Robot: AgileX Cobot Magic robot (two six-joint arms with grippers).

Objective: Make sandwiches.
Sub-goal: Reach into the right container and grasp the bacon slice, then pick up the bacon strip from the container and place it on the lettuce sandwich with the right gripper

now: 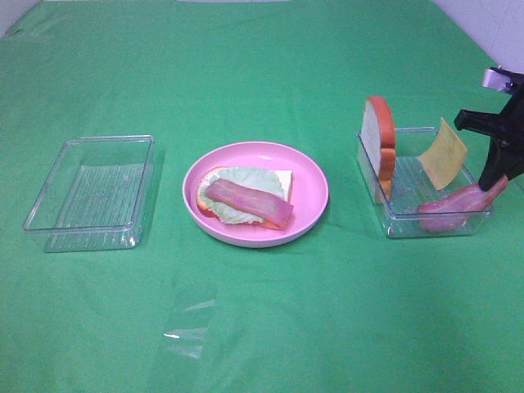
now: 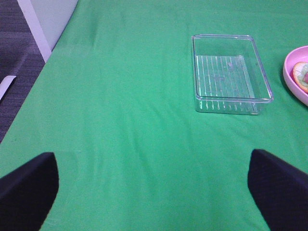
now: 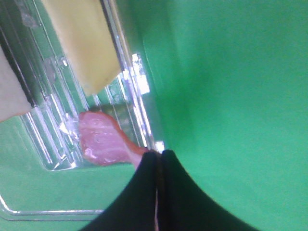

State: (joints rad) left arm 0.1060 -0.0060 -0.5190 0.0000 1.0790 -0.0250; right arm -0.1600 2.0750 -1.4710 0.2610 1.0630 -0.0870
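Note:
On the round pink plate (image 1: 309, 176) a bread slice (image 1: 282, 178) lies flat with a lettuce leaf (image 1: 241, 182) and a bacon strip (image 1: 250, 203) on top. In the right clear tray (image 1: 385, 214) another bread slice (image 1: 379, 135) stands on edge and a yellow cheese square (image 1: 443, 153) leans against the right wall. My right gripper (image 1: 494, 185) (image 3: 158, 159) is shut on one end of a second bacon strip (image 1: 449, 209) (image 3: 101, 139), whose other end droops into the tray. My left gripper (image 2: 153, 161) is open over bare cloth, out of the exterior view.
An empty clear tray (image 1: 49, 217) (image 2: 199, 103) sits left of the plate. A scrap of clear film (image 1: 187, 327) lies on the green cloth near the front. The table's left edge (image 2: 45, 62) shows in the left wrist view.

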